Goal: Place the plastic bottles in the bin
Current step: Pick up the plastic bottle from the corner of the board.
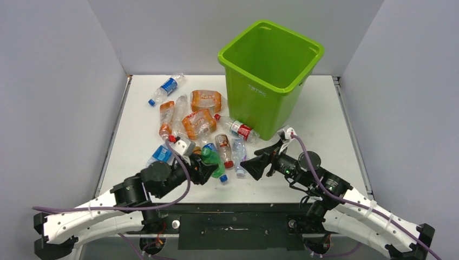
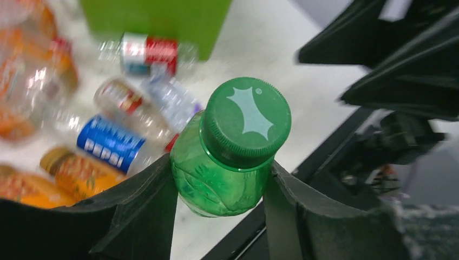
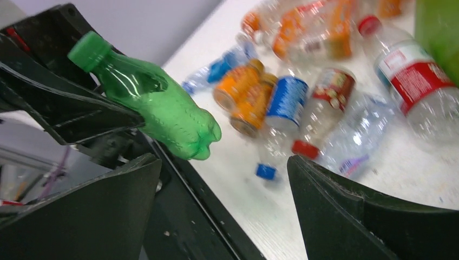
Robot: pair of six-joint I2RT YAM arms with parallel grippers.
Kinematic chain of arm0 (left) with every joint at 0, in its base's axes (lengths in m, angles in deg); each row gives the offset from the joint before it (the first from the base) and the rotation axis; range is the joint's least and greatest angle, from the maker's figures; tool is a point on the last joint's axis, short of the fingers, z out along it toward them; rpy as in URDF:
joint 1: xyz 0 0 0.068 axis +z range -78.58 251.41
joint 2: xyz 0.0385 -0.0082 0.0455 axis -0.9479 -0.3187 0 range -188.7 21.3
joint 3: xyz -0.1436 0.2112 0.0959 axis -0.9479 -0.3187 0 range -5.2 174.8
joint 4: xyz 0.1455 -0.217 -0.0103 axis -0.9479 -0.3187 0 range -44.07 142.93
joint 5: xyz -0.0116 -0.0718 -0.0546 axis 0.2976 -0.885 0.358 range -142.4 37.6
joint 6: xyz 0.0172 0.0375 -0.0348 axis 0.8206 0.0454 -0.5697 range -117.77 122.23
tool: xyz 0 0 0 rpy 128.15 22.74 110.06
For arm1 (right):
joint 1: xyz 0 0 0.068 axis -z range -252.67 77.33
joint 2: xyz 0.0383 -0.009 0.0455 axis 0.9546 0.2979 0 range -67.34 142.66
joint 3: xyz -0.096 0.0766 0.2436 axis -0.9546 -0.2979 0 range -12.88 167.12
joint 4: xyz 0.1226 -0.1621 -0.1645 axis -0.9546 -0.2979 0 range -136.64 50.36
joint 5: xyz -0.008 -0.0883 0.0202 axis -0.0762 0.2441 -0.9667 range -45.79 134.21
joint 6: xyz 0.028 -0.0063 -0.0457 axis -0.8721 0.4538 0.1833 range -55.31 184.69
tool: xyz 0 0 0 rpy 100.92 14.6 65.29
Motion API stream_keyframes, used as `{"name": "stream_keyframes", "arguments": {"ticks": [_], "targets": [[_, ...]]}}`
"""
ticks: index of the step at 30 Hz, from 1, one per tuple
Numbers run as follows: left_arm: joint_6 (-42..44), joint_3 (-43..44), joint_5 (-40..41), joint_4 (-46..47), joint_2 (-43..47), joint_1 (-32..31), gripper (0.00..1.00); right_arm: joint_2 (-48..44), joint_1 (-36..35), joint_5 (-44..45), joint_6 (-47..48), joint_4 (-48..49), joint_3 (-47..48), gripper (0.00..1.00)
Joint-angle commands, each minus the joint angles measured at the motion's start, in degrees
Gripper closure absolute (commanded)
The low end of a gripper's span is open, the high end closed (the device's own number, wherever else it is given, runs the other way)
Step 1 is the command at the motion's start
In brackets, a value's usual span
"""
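Observation:
My left gripper (image 1: 208, 166) is shut on the small green bottle (image 1: 215, 159), its fingers pressing the body just below the green cap (image 2: 246, 122). In the right wrist view the green bottle (image 3: 162, 111) hangs above the table. My right gripper (image 1: 252, 166) stands open and holds nothing, a little right of the green bottle. Several crushed plastic bottles (image 1: 199, 122) with orange, blue and red labels lie on the white table left of the bin (image 1: 260, 103). The lime-green bin stands upright at the back; I see nothing inside it.
A blue-labelled bottle (image 1: 168, 86) lies apart at the far left. A red-labelled bottle (image 1: 238, 129) rests against the bin's foot. A bottle's blue cap (image 3: 266, 171) sits near the front edge. Grey walls close in the table on three sides.

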Motion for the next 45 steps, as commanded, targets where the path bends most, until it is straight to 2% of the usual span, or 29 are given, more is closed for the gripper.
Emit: {"name": "stream_keyframes", "arguments": {"ticks": [1,2,6,10,16,21,27,34,38,45], "targets": [[9.7,19.6,-15.8,-11.9,-4.7,0.0,0.95,-0.1,-0.5,-7.4,-0.6,9.4,5.9,0.1],[11.4,22.9,-18.3,-14.8,-6.4,0.0,0.99,-0.1,-0.5,-8.2,-1.2,11.2,6.5,0.1],[18.0,30.0,-27.7,-19.8,-11.5,0.9,1.0,1.5,-0.5,-10.2,-2.6,14.7,11.0,0.1],[23.9,29.3,-38.9,-17.5,-14.1,2.7,1.0,3.9,-0.5,-13.2,-2.6,14.6,15.9,0.1],[23.8,24.7,-56.5,-8.7,-16.9,10.9,1.0,9.7,-0.6,-12.4,4.5,-3.7,27.4,0.1],[18.2,20.3,-69.3,0.5,-19.3,19.4,1.0,12.1,-0.7,-11.8,7.2,-13.3,33.3,0.09],[9.0,15.9,-73.8,10.8,-20.9,23.6,1.0,13.3,-1.1,-9.9,7.8,-17.5,33.4,0.05],[7.7,14.2,-72.8,11.5,-20.2,24.0,1.0,14.9,-2.8,-9.1,6.3,-14.8,32.1,0.01],[8.1,13.7,-71.8,11.6,-19.4,24.0,1.0,17.1,-6.4,-7.5,6.1,-13.1,31.9,0.06],[8.2,13.4,-71.1,11.5,-18.5,24.0,1.0,21.0,-14.2,2.3,7.7,-13.5,33.2,0.13]]}}
